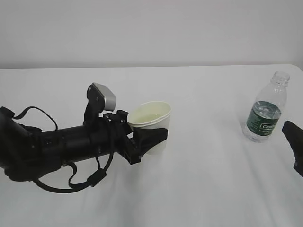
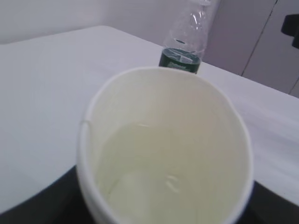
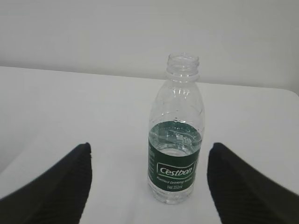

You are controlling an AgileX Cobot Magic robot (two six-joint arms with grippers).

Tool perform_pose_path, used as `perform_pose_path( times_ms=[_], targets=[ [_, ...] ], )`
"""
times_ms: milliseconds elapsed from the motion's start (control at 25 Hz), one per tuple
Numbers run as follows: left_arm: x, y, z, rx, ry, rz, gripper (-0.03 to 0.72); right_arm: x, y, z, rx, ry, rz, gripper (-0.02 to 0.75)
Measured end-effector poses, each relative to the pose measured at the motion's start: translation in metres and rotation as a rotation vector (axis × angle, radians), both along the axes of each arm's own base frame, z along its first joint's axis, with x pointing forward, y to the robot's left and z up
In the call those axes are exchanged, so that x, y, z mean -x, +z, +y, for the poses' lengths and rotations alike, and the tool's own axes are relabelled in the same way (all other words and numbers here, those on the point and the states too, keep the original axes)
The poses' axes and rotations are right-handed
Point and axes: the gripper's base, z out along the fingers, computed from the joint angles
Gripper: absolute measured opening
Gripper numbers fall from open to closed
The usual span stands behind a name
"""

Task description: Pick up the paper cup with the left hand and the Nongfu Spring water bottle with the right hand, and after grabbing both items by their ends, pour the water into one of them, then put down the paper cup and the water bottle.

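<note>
Left hand (image 1: 150,138) lies low and level, jaws closed around something; right hand (image 1: 294,142) has jaws spread.

place: robot test bench or lab, not a home | surface: plain white table (image 1: 199,189), far edge against a bare white wall (image 1: 151,28) | gear: black robot arm (image 1: 61,142) with looping cables over the table | backdrop: grey panel doors (image 2: 261,42) past the table's far corner

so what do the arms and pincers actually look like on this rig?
The left arm is bulky matte black, with loose black cables looping beneath it and a silver-grey box module on top. Its left pincer has black wedge-shaped fingers. The right pincer is also plain black with broad tapering fingers. No markings visible.
</note>
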Motion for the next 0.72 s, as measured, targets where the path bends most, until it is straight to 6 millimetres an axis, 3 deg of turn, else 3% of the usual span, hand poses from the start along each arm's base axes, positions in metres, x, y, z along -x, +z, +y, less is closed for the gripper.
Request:
perform_pose_path(
  times_ms=[720],
  targets=[
    [0.004, -0.014, 0.028, -0.063, 0.268, 0.003, 0.462, -0.001, -0.007, 0.0, 0.001, 0.0, 0.04, 0.584]
  ],
)
